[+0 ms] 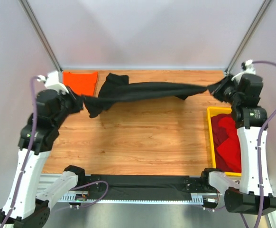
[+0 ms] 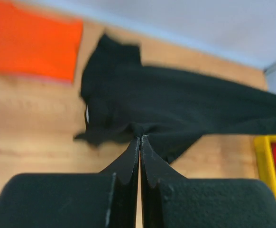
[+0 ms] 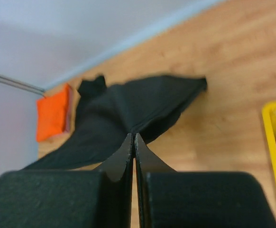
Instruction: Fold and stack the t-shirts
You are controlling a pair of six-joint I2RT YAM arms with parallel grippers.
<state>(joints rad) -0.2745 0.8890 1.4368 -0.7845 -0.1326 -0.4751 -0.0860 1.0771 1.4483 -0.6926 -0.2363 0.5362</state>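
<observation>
The black t-shirt (image 1: 147, 91) hangs stretched across the back of the table between both arms. My left gripper (image 1: 82, 101) is shut on its left end, and my right gripper (image 1: 217, 88) is shut on its right end. In the left wrist view the closed gripper (image 2: 140, 137) pinches the black cloth (image 2: 176, 104). The right wrist view shows the same at the right gripper (image 3: 133, 134), with the black t-shirt (image 3: 128, 111) pulled away from it. A folded bright orange t-shirt (image 1: 81, 80) lies at the back left corner. Red t-shirts (image 1: 227, 142) are piled in the tray.
A yellow plastic tray (image 1: 209, 137) stands at the table's right edge, beside the right arm. Metal frame posts (image 1: 41, 33) rise at both back corners. A black strip runs along the table's near edge (image 1: 138, 183).
</observation>
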